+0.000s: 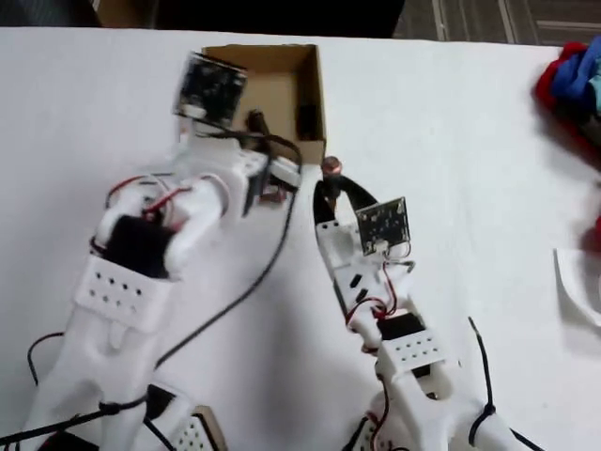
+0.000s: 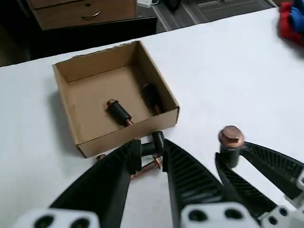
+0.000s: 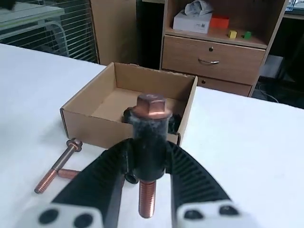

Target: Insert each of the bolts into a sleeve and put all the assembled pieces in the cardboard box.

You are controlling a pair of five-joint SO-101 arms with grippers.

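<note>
The cardboard box [image 1: 282, 70] stands at the table's far side with two assembled pieces lying in it, one [image 2: 118, 111] in the middle and one [image 2: 151, 96] by a wall. My right gripper [image 3: 147, 152] is shut on a black sleeve [image 3: 149, 142] with a copper bolt [image 3: 151, 105] through it, held upright just outside the box's near corner [image 1: 331, 169]. My left gripper [image 2: 151, 149] hangs open beside it over the table. Through its gap I see a loose sleeve [image 2: 156, 140] and a loose bolt [image 2: 145, 168]. Two loose bolts [image 3: 59, 164] lie before the box.
A red and blue cloth [image 1: 573, 75] lies at the far right edge, and a white object [image 1: 577, 291] sits at the right edge. Black cables [image 1: 254, 282] trail between the two arm bases. Open tabletop lies to the right of the box.
</note>
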